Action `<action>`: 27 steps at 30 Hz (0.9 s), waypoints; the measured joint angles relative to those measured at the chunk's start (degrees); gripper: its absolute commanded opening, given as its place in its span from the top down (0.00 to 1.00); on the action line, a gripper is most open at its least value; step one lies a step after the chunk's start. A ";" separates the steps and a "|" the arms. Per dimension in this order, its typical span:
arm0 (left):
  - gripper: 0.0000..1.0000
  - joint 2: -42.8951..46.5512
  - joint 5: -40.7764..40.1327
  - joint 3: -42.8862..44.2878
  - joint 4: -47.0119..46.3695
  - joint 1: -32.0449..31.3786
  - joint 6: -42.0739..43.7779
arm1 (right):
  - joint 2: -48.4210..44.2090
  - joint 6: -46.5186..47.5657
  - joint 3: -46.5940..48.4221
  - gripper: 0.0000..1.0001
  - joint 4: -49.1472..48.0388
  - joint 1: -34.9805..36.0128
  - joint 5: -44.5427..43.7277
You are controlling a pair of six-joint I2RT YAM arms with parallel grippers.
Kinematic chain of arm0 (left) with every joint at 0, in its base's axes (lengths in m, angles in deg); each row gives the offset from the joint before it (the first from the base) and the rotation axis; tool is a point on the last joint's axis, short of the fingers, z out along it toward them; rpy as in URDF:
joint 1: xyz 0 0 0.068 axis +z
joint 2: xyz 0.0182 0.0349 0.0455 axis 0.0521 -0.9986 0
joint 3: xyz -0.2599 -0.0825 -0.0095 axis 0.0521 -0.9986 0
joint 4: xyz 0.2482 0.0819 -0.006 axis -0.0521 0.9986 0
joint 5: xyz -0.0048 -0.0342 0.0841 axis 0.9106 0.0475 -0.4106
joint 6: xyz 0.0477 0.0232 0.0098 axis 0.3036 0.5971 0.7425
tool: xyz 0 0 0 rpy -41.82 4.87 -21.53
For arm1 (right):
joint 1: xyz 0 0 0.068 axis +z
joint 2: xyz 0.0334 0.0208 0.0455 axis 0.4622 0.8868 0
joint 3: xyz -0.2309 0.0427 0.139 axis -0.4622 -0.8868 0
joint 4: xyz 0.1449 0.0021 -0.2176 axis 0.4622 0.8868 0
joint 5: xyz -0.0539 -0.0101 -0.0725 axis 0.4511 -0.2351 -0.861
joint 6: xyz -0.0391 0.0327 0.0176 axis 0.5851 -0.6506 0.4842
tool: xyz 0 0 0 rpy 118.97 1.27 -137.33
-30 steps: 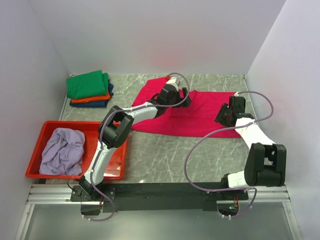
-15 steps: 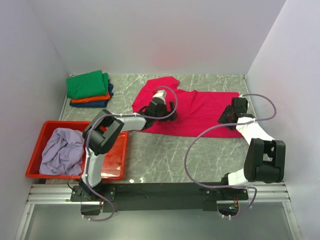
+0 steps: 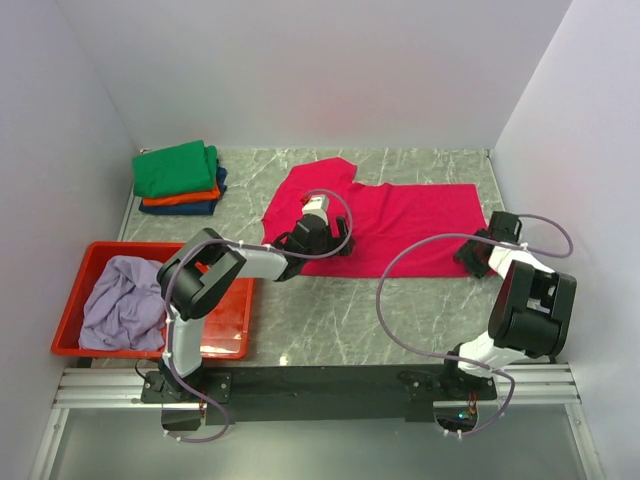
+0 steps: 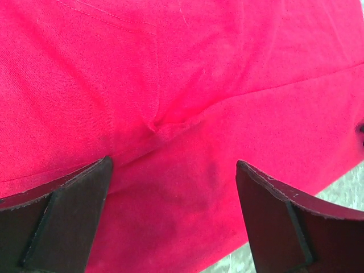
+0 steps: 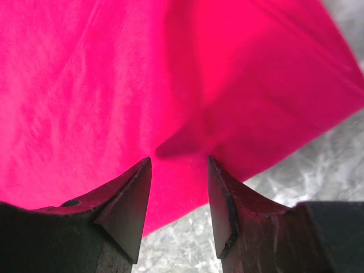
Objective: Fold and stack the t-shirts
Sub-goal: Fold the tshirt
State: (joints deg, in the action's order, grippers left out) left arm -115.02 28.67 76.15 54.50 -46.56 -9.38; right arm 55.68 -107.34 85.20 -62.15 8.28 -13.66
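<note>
Spread wide apart on the left gripper (image 4: pixel 173 165): 2 dark fingers (image 4: pixel 74 216), holding nothing, low over the crimson-pink t-shirt (image 4: pixel 187 85), with a small pucker of cloth and 1 stitched seam just ahead of them. On the right gripper (image 5: pixel 179 162) also 2 fingers (image 5: pixel 125 210), parted as well but only by a narrow gap, with no cloth pinched between them so far as visible. Under them the near right corner of the same t-shirt, with its edge across the gap, and next to it the grey marble table (image 5: pixel 324 165). Cannot tell whether these tips touch the cloth. Seen from above: 2 arms, both reaching onto this 1 t-shirt, spread flat in the middle of the table, with the left gripper on its near left part and the right gripper at its near right corner. In total 5 t-shirts. At the far left corner 1 neat stack of 3 folded ones: green t-shirt (image 3: pixel 175 168) on top, orange t-shirt (image 3: pixel 180 197) under it, dark blue t-shirt (image 3: pixel 190 208) at the bottom. Just in front of the stack, at the near left, 1 red tray (image 3: pixel 225 335), and inside it 1 pale lavender t-shirt (image 3: pixel 125 300), crumpled and not folded. On the crimson-pink t-shirt, 1 sleeve-like flap at the far left side, toward the back wall.
</note>
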 measured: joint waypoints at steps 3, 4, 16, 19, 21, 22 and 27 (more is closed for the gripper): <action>0.03 0.66 -0.20 -1.77 -1.75 -0.92 -0.55 | -0.74 -0.92 -1.66 0.48 -2.40 -3.43 1.90; 0.03 0.76 -0.33 -2.23 -2.36 -1.36 -0.87 | -1.14 -1.27 -2.27 0.48 -3.23 -4.48 2.40; 0.02 5.25 -3.04 -10.73 -7.54 -7.52 -6.36 | -10.10 -3.56 -8.26 0.49 -4.87 -10.08 -1.36; 0.02 6.32 -3.72 -11.15 -6.10 -7.76 -6.73 | -13.64 -4.07 -8.50 0.49 -4.81 -10.16 -2.05; 0.02 7.21 -4.13 -11.37 -4.57 -7.80 -6.82 | -16.17 -4.26 -8.50 0.49 -4.94 -10.16 -2.27; 0.02 7.85 -4.35 -11.65 -3.74 -7.80 -6.84 | -17.09 -4.33 -8.50 0.49 -5.16 -10.16 -2.19; 0.01 11.02 -5.73 -13.31 0.70 -7.85 -6.84 | -16.20 -4.50 -8.26 0.50 -6.25 -7.98 -1.14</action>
State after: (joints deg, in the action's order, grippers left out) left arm -104.01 22.95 62.84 55.20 -54.41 -16.22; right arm 39.48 -111.85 76.94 -68.40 0.31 -14.80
